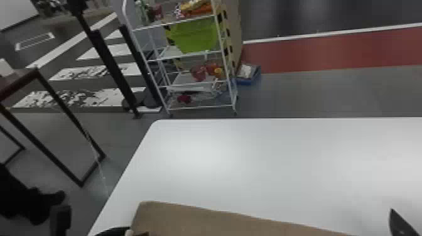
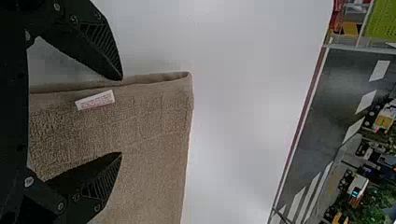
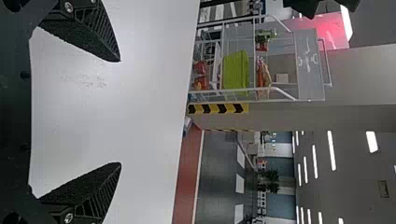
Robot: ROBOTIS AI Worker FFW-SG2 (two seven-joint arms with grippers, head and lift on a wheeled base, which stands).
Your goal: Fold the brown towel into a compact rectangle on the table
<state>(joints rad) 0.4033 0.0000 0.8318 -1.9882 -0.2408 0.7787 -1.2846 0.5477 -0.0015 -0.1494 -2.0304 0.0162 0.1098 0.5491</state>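
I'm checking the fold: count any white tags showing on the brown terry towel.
1: a white rectangular tag near the brown towel's edge, seen between the black left claw's open fingers. Others may be hidden.

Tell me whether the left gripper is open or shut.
Open: the left gripper has its fingers wide apart, with the white tag of the brown towel showing between them.

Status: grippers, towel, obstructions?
Left gripper open over edge of towel. Right gripper open above table. Towel on table, ungripped. White tag near left gripper, possible snag.
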